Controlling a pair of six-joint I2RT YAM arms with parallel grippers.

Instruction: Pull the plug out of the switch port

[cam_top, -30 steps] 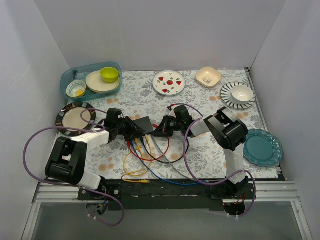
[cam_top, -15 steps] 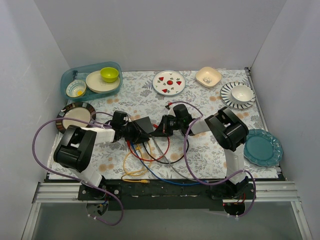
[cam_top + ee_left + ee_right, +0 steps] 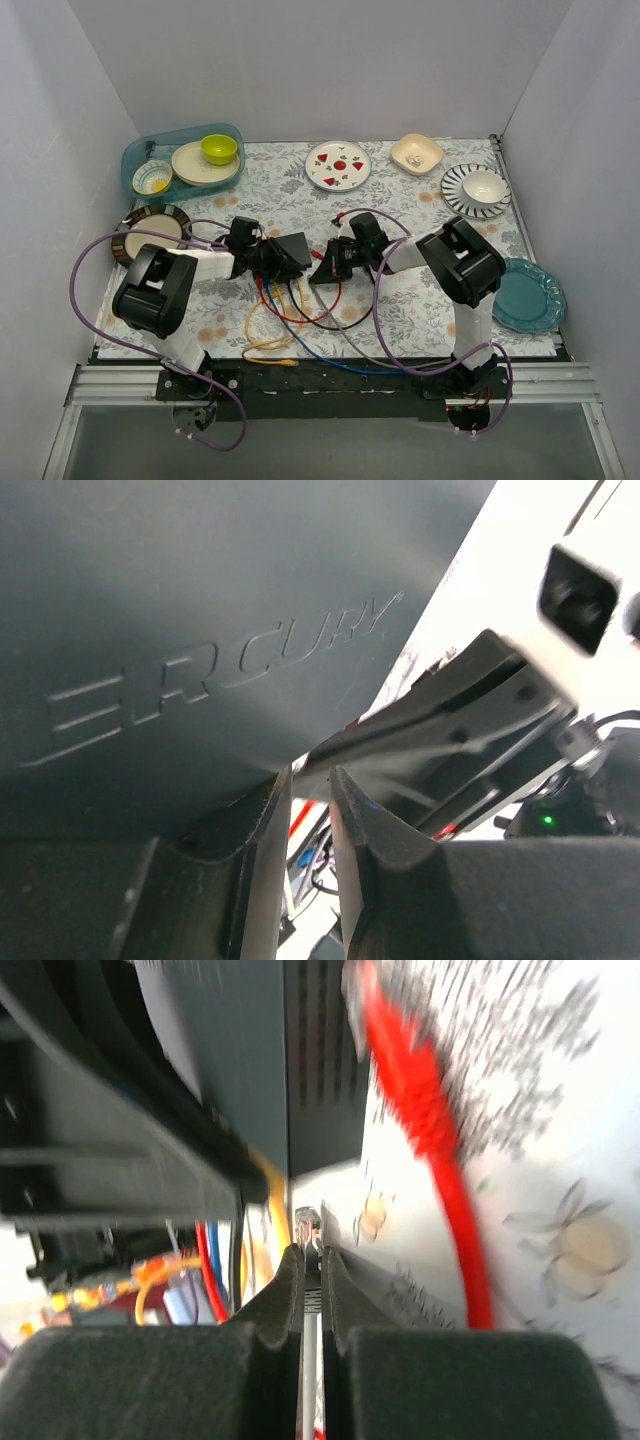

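The switch point(image 3: 293, 248) is a flat dark box at mid table. Its embossed top fills the left wrist view point(image 3: 200, 630). My left gripper point(image 3: 271, 261) lies at its left edge. Its jaws point(image 3: 310, 792) stand a narrow gap apart, with only cables showing through the gap. One fingertip point(image 3: 275, 790) lies against the switch's corner. My right gripper point(image 3: 322, 270) sits just near-right of the switch, shut point(image 3: 312, 1252) on a clear plug point(image 3: 314, 1222) with a grey cable. The plug's tip pokes past the pads over bare tablecloth, apart from the switch point(image 3: 320, 1070).
Loose red, yellow, blue and black cables point(image 3: 290, 320) trail from the switch toward the near edge. A red cable point(image 3: 430, 1130) lies beside the switch. A teal tray point(image 3: 135, 170), a strawberry plate point(image 3: 338, 165), a striped plate point(image 3: 476, 190) and a teal plate point(image 3: 527, 295) ring the cloth.
My left arm's elbow folded upward and its gripper slid right against the switch, which turned slightly. My right gripper drew a little toward the near edge with the plug.
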